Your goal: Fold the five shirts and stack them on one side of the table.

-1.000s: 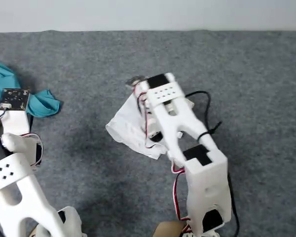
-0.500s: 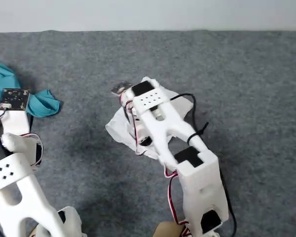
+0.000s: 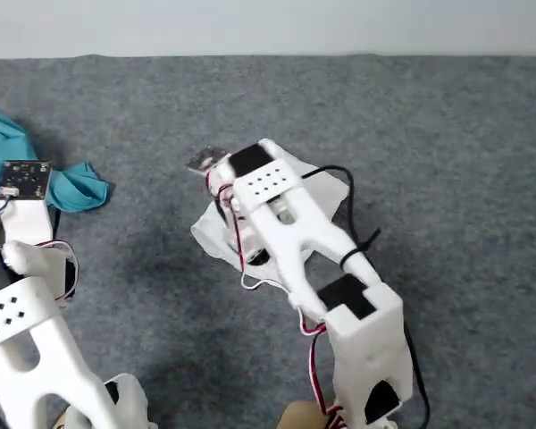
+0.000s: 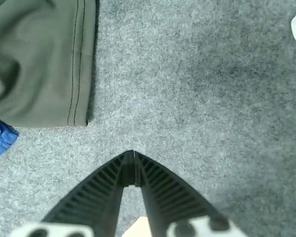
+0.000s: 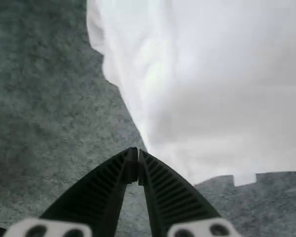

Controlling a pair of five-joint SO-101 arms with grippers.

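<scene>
Bright, even light; soft shadows; white shirt (image 5: 212,74) overexposed.

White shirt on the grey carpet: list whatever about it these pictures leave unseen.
High view: the white plastic right arm covers the middle of the crumpled white fabric shirt; folds and sleeves are hidden.
Right wrist view: the frame's edges cut the shirt off; its full outline cannot be seen.

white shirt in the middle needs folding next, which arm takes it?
Right, probably. The right gripper sits at the white shirt edge, fingers shut. The left gripper is over grey carpet beside an olive shirt, well away from the white one.
</scene>
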